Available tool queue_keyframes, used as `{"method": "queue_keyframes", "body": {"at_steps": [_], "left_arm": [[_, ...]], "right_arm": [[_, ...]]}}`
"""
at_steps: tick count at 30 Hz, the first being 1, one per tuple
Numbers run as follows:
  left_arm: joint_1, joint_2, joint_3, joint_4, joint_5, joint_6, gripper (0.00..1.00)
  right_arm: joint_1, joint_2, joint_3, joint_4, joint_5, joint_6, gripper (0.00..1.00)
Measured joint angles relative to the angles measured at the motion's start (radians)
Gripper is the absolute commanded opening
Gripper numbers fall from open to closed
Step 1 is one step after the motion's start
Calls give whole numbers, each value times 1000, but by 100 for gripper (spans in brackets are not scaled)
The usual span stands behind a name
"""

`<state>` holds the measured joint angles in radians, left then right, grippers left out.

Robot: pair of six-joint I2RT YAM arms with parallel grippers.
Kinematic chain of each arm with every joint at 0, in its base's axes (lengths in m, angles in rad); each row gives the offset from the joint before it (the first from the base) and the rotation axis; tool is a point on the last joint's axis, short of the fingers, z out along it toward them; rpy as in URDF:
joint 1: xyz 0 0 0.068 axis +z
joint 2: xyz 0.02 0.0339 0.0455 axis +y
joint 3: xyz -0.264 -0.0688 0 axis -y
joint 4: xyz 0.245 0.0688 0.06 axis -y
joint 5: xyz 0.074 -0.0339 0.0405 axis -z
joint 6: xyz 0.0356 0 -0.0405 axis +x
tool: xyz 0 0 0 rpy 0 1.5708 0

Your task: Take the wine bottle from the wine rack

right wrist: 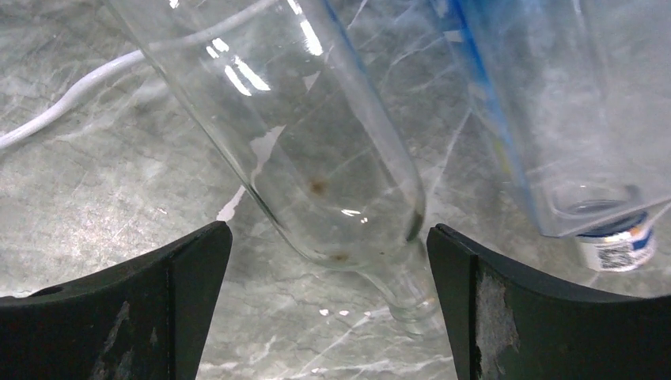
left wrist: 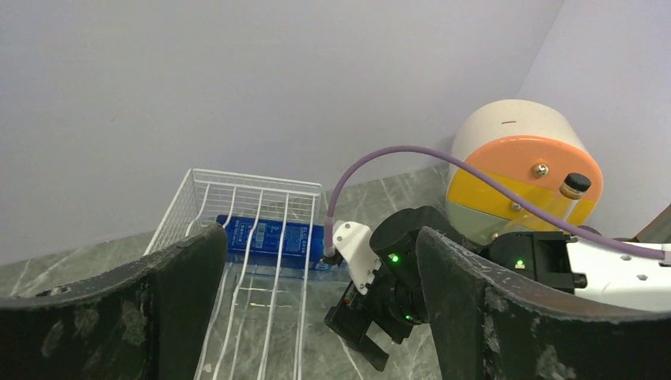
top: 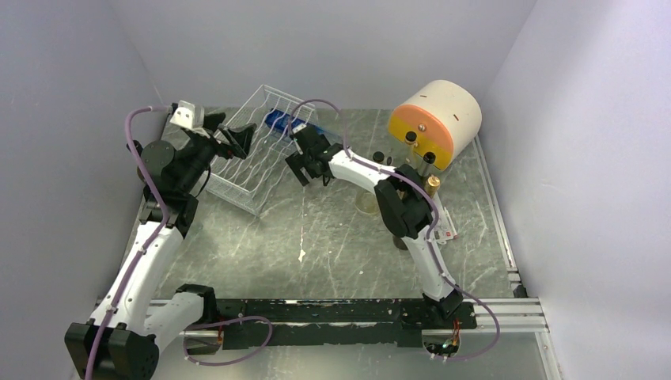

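The white wire wine rack (top: 252,154) stands tilted at the back left; it also shows in the left wrist view (left wrist: 253,237). A clear round glass bottle (right wrist: 316,150) lies on it, its neck (right wrist: 407,294) sticking out past the rack's edge. Beside it lies a square clear bottle with a blue label (right wrist: 546,111) (top: 286,123) (left wrist: 273,237). My right gripper (top: 305,170) (right wrist: 328,309) is open, with its fingers on either side of the clear bottle's neck and not touching it. My left gripper (top: 236,141) (left wrist: 316,317) is open and empty at the rack's left side.
A beige drum with an orange and yellow face (top: 439,119) (left wrist: 526,170) lies at the back right. Small capped bottles (top: 427,162) stand in front of it. Grey walls close in the left, back and right. A metal rail (top: 506,309) runs along the near edge.
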<state>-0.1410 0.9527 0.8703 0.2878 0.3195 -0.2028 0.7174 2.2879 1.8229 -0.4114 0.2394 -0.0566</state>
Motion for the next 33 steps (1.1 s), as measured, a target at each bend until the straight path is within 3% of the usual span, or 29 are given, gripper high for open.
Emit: {"method": "queue_keyframes", "body": {"at_steps": [6, 21, 27, 33], "left_arm": [[-5, 0, 0, 0, 7, 5, 91], [-7, 5, 0, 1, 23, 6, 91], [-11, 5, 0, 2, 23, 9, 91], [-12, 6, 0, 2, 23, 14, 91]], "right_arm": [[1, 27, -1, 15, -27, 22, 98], [77, -77, -190, 85, -70, 127, 72], [81, -93, -221, 103, -66, 146, 72], [85, -108, -253, 129, -54, 160, 52]]}}
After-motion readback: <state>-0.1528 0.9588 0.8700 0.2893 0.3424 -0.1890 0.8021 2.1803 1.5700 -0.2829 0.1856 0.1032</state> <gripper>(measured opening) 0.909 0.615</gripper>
